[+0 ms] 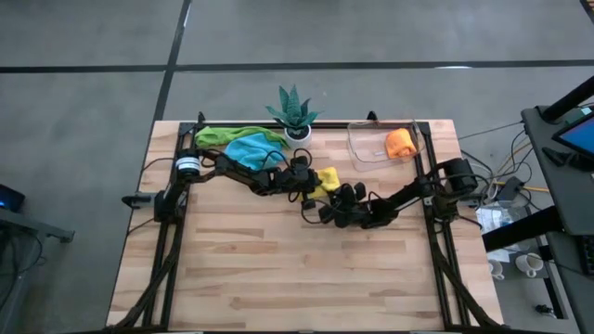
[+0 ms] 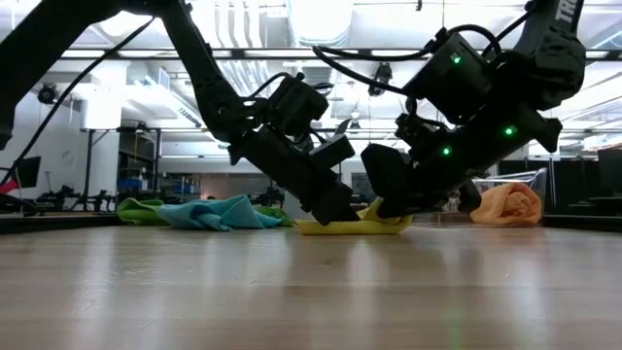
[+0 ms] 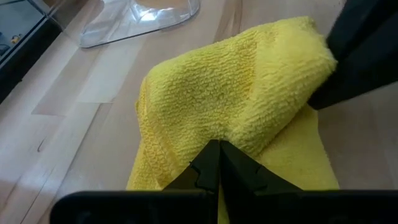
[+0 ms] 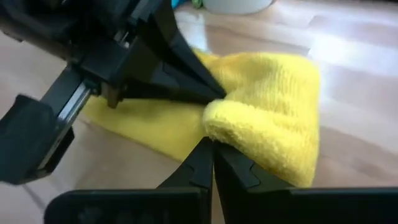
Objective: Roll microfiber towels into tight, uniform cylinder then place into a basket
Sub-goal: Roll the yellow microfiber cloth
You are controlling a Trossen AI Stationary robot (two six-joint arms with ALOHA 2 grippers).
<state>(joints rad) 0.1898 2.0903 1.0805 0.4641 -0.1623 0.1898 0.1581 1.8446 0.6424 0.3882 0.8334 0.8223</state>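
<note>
One orange towel roll already lies in the clear basket at the far right. Mid-table, the left gripper and right gripper, both clamped on the yellow towel, are rolling it. Blue and green towels wait far left.

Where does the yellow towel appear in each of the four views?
High view: yellow towel at table centre, between both grippers.
Low view: flat on the table, centre.
Left wrist view: fills the middle.
Right wrist view: centre-right.
Shared landmark: the left gripper pinching it.
</note>
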